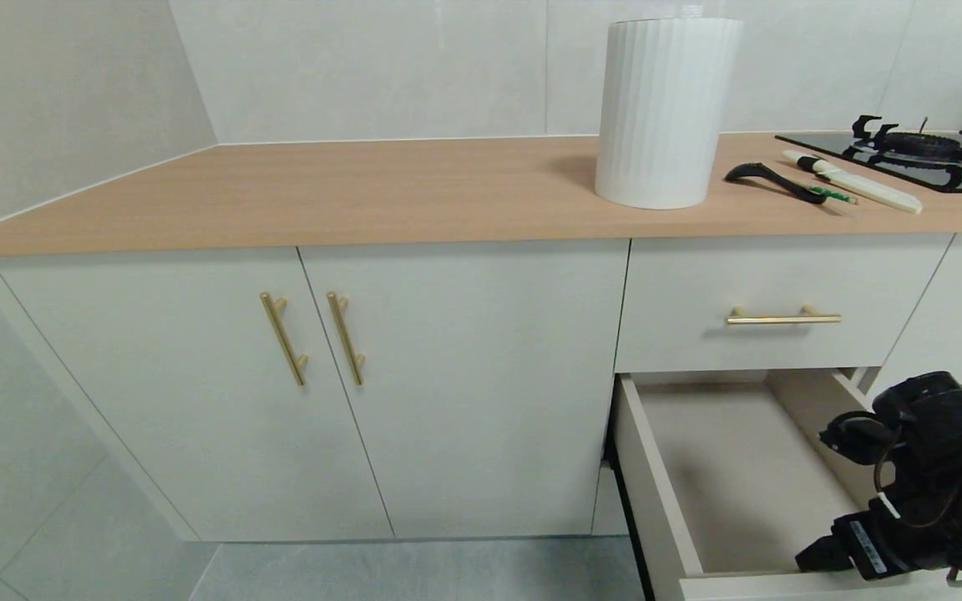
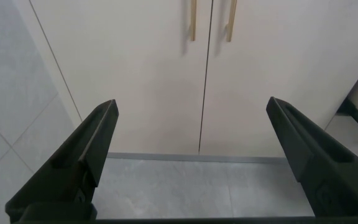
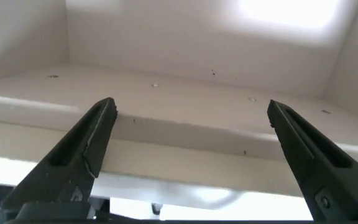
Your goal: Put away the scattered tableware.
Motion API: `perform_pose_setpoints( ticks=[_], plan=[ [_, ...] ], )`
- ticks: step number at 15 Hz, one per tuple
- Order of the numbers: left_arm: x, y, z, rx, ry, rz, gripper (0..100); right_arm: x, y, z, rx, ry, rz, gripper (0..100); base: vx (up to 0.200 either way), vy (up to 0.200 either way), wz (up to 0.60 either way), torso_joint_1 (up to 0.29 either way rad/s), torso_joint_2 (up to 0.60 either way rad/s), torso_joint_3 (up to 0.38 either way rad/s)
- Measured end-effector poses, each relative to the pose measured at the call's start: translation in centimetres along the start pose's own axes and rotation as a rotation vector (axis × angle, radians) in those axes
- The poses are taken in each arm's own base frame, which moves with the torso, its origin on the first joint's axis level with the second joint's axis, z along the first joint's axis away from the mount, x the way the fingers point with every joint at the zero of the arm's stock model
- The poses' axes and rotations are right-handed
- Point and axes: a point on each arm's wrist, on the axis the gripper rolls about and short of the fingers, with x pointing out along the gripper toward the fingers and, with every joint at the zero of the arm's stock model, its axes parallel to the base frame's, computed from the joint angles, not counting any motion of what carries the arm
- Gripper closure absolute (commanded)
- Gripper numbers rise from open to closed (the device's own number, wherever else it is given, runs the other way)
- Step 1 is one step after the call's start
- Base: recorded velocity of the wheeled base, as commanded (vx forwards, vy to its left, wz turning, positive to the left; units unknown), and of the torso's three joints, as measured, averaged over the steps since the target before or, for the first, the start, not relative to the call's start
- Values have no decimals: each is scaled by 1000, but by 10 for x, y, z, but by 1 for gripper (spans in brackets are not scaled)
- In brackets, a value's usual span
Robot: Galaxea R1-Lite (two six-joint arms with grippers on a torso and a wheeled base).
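Observation:
On the wooden counter (image 1: 364, 188) a black spoon (image 1: 773, 179) and a white knife (image 1: 857, 184) lie side by side, right of a tall white ribbed holder (image 1: 665, 113). A thin green-tipped piece (image 1: 833, 196) lies between them. Below, the lower drawer (image 1: 648, 476) is pulled out and its inside is bare. My right arm (image 1: 924, 484) hangs at the drawer's front right corner. My right gripper (image 3: 191, 107) is open, facing into the drawer (image 3: 185, 87) and holding nothing. Low down, my left gripper (image 2: 192, 104) is open before the cabinet doors (image 2: 135, 93), with nothing in it.
A black gas hob (image 1: 915, 154) sits at the counter's far right, just behind the knife. A shut upper drawer with a gold handle (image 1: 782, 317) is above the pulled-out one. Two cabinet doors with gold handles (image 1: 314, 338) stand to the left. Tiled walls close the corner.

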Motion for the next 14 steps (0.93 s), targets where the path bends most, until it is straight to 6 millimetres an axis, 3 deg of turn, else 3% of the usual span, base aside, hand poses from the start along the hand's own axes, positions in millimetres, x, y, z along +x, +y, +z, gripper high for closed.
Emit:
perform_pose_setpoints(
  ticks=[6,14],
  plan=[
    [0,0,0,1,0,0,0,-9,1,-31,-3,31,1,0,0,0,0,0,0,0],
    [0,0,0,0,0,0,0,-14,2,-47,-4,36,2,0,0,0,0,0,0,0]
  ],
)
